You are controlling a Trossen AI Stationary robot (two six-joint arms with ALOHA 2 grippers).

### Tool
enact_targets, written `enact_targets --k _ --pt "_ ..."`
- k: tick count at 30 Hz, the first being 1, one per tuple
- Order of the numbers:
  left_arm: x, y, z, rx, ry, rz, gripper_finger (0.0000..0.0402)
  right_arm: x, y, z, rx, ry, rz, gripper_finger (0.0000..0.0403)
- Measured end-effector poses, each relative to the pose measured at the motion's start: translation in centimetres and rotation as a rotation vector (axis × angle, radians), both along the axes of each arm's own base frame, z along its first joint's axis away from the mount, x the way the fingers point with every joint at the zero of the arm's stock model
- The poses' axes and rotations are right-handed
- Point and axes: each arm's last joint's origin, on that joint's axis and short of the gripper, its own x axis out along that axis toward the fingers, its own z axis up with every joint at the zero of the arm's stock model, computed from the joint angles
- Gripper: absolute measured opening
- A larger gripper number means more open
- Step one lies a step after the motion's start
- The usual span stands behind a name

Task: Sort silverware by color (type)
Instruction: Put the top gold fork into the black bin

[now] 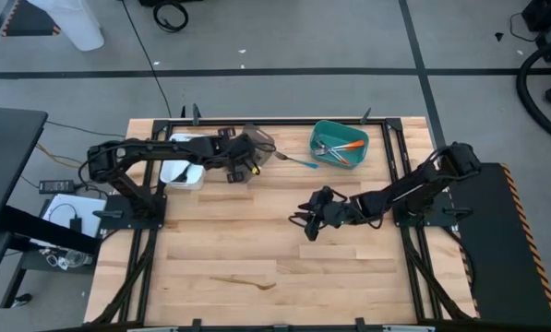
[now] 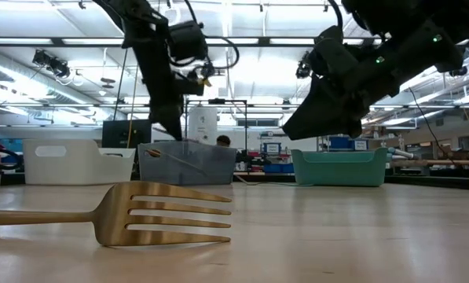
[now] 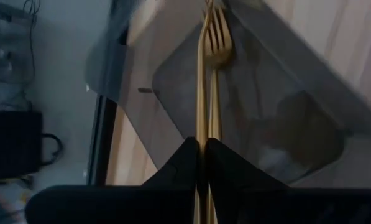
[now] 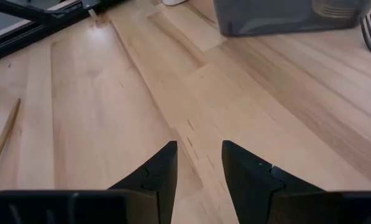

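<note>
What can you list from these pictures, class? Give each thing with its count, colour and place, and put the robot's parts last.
Teal bin: one, far right of table, holding orange-handled and plain metal utensils.
Grey bin: one, far middle, under the left tool.
White bin: one, far left.
Blue-handled fork: one, on table between grey and teal bins.
Tan fork: one, near edge of table.
Tan fork in left tool: one, over grey bin.
Left tool: shut on fork.
Right tool: open, above bare table, middle.

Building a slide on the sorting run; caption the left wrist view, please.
Left gripper shut on a gold fork, tines hanging over the grey bin.
</note>
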Motion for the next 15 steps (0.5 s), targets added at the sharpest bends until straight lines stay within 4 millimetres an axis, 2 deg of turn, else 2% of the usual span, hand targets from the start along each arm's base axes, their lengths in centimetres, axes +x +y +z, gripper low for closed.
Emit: enact_targets --k 6,15 --pt "0.4 0.4 -1.6 0.102 0.143 -0.018 0.0034 -0.3 0.9 0.0 -0.010 -0.008 -0.004 0.0136" --pt "0.7 0.6 -1.6 0.204 0.222 -0.078 0.0034 -0.4 1.4 0.0 -0.016 -0.021 -0.023 0.0136"
